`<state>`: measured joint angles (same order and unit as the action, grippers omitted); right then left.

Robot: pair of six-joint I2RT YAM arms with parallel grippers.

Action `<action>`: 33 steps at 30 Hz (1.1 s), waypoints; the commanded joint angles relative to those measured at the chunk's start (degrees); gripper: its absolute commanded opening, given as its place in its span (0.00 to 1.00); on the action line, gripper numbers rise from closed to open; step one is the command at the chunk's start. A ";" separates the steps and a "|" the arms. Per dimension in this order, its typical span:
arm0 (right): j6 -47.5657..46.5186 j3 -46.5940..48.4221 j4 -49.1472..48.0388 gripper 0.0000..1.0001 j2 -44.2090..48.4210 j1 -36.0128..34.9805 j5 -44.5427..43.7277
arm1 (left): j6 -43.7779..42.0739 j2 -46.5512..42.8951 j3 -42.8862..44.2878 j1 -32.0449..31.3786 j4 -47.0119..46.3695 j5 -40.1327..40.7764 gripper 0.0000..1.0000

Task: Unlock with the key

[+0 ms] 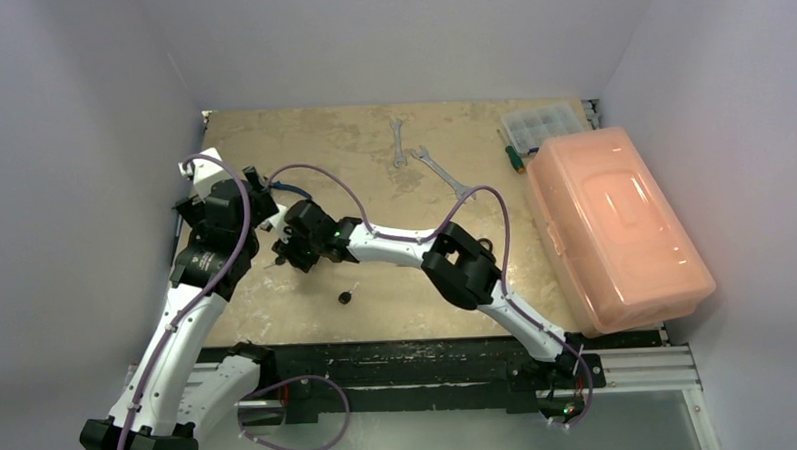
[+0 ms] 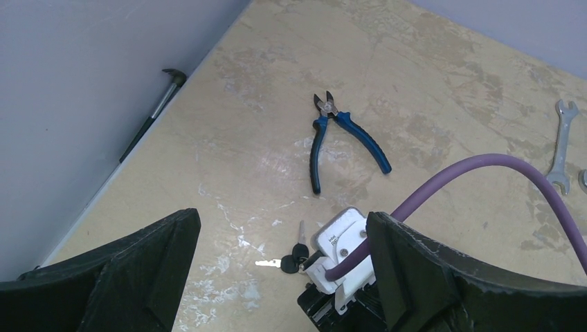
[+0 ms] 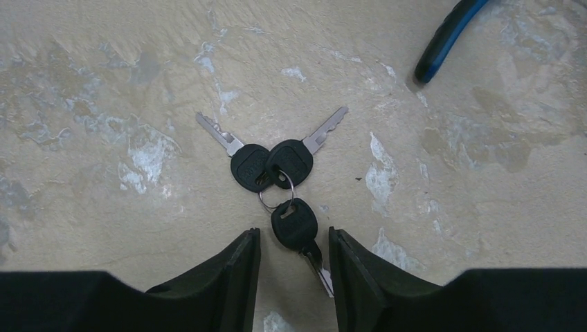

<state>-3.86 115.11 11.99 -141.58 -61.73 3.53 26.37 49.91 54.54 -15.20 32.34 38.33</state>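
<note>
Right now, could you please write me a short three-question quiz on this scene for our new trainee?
1. True or false: the right claw stands astride one key of the key bunch.
2. How many keys does that bunch hold?
3. The handles of the pliers are: A red, B blue, C yellow.
Key: 1 true; 2 three; 3 B.

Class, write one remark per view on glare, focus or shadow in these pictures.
Top external: a soft glare patch sits on the orange plastic box. Left wrist: the blue pliers are sharp, while the left fingers are near-black. Right wrist: the keys are crisp with faint shadows; the right fingers are dark too.
</note>
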 commanded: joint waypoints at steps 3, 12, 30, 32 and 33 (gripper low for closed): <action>-2.02 1.15 -1.45 0.40 -1.38 -0.68 -2.50 | -0.79 0.31 1.53 -0.36 -1.99 -0.57 0.97; -3.63 -5.71 -4.44 0.00 2.47 -0.67 -7.59 | -2.49 0.63 1.32 -0.36 -2.75 -4.03 0.92; -3.44 -26.30 -1.88 0.00 28.13 -0.67 -6.97 | -8.12 1.81 -1.31 -0.34 -9.83 -25.94 0.88; -3.29 -28.66 -1.24 0.00 30.49 -0.61 -7.42 | -8.32 1.77 -1.52 -0.34 -10.60 -28.68 0.88; -3.08 -29.35 -0.74 0.00 31.82 -0.58 -7.60 | -8.43 1.67 -1.76 -0.35 -11.21 -30.30 0.88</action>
<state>-5.65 87.59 11.90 -116.90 -61.73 -3.36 20.34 50.96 54.48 -15.18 23.07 16.99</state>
